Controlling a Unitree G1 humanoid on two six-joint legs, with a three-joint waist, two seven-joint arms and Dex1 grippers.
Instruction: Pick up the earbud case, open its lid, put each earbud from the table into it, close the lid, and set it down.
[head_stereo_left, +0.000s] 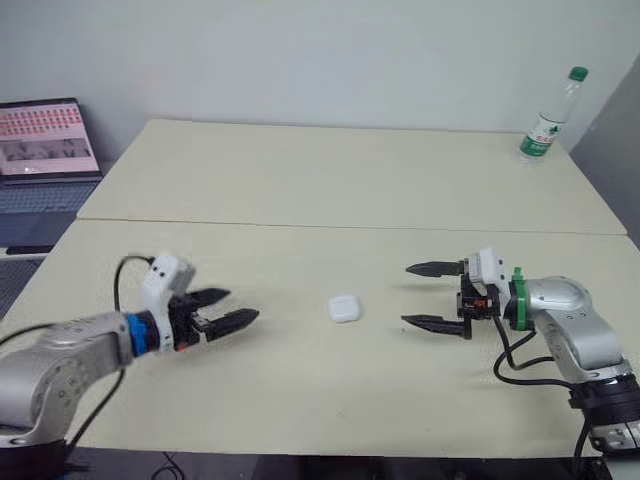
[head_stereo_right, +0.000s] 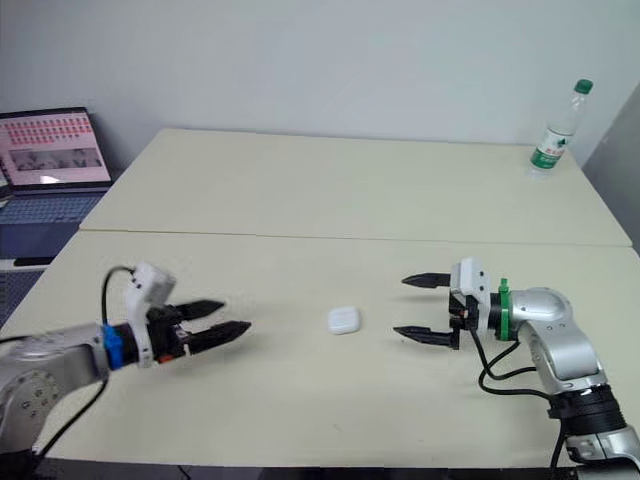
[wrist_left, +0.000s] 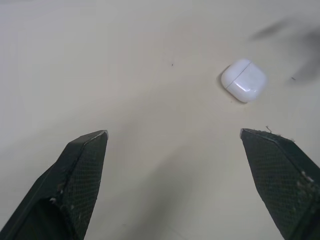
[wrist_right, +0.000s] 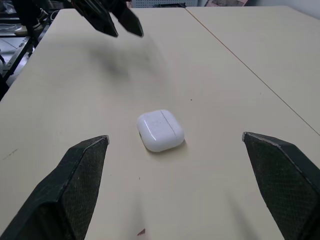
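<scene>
The white earbud case (head_stereo_left: 344, 308) lies flat on the cream table with its lid shut, between my two grippers; it also shows in the wrist views (wrist_left: 243, 80) (wrist_right: 160, 130). My left gripper (head_stereo_left: 226, 309) hovers to the case's left, open, fingers pointing at it, nothing between them. My right gripper (head_stereo_left: 428, 295) stands open to the case's right, one finger above the other, a short gap from the case. I see no loose earbuds on the table.
A plastic water bottle with a green cap (head_stereo_left: 548, 120) stands at the table's far right corner. An open laptop (head_stereo_left: 45, 150) sits beyond the table's left edge. A seam (head_stereo_left: 350, 226) runs across between the two joined tabletops.
</scene>
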